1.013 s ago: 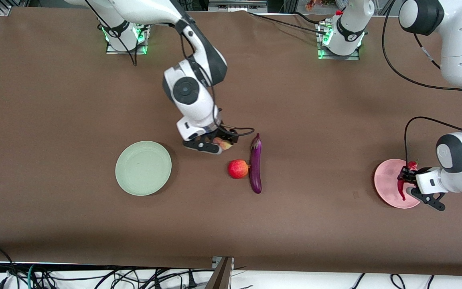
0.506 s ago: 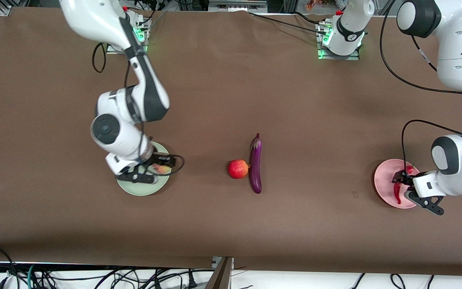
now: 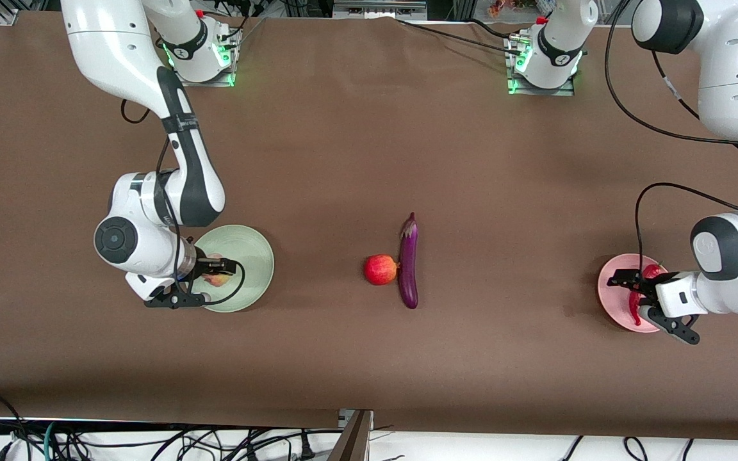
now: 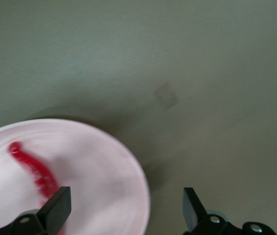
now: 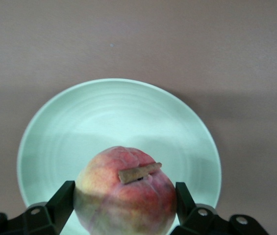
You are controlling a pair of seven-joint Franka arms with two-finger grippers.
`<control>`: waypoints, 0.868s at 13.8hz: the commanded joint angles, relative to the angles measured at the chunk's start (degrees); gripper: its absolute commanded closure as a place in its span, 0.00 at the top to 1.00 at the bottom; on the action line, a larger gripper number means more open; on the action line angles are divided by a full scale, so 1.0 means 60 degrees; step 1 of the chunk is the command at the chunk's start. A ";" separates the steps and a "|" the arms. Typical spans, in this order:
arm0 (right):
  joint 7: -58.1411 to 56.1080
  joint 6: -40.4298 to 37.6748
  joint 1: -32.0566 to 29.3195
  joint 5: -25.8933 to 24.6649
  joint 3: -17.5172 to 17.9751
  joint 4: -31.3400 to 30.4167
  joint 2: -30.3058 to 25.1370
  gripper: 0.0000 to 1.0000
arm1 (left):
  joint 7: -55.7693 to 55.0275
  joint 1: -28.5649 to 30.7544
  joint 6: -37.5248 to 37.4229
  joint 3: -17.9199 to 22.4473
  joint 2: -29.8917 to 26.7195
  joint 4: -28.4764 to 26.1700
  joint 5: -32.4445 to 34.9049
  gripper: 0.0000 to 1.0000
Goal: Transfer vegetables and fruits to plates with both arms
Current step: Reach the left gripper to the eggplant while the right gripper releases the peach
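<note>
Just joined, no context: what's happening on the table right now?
The right gripper holds the peach over the green plate. The left gripper is open over the pink plate, where the chili lies. The apple and eggplant touch mid-table, not yet moved.

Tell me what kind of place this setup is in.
Most likely a robotics lab bench. Two white arms are bolted at one edge of a table under a brown cover, loose cables hang off its edge, and toy-like produce is laid out: an eggplant touching an apple, with a green plate and a pink plate.
</note>
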 commanded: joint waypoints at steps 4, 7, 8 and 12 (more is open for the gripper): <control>-0.0488 -0.0106 -0.0416 0.0057 0.0084 -0.0149 0.0165 0.35 | -0.4177 -0.0573 -0.0587 -0.1719 -0.0332 -0.0161 -0.0409 1.00; -0.0473 -0.0092 -0.0475 0.0057 0.0084 -0.0282 0.0282 0.36 | -0.6725 -0.2021 -0.0353 -0.1750 -0.0419 -0.0191 -0.0482 1.00; -0.0473 -0.0092 -0.0475 0.0071 0.0084 -0.0282 0.0312 0.41 | -0.7982 -0.2650 -0.0178 -0.1736 -0.0463 -0.0191 -0.0424 1.00; -0.0619 -0.0048 -0.0606 0.0100 0.0084 -0.0019 0.0327 1.00 | -1.0264 -0.4426 0.1445 -0.1619 -0.0303 -0.0453 -0.0379 1.00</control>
